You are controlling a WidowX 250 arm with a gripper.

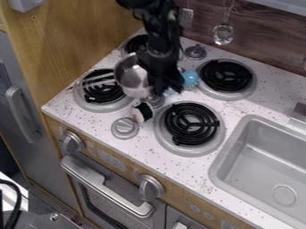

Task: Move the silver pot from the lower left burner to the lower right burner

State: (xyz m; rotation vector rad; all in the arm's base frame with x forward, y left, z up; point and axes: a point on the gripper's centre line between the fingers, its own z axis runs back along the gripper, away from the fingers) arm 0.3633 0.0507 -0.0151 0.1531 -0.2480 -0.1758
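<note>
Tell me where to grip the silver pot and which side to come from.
The pot is probably best pinched at its rim, coming down from above on the side toward the sink: the wall there looks thin, its top is open, and the tool is beside it.

Silver pot (pixel 132 77), tilted, among burners (pixel 103 93)

Sink (pixel 263 163): in the right part of the counter (pixel 185 167). Blue object (pixel 190 79): beside the rear right burner (pixel 227 75). Black-and-white roll (pixel 142 112): near the front edge, beside a grey knob (pixel 125 128). Oven handle (pixel 101 181): below that edge.
</note>
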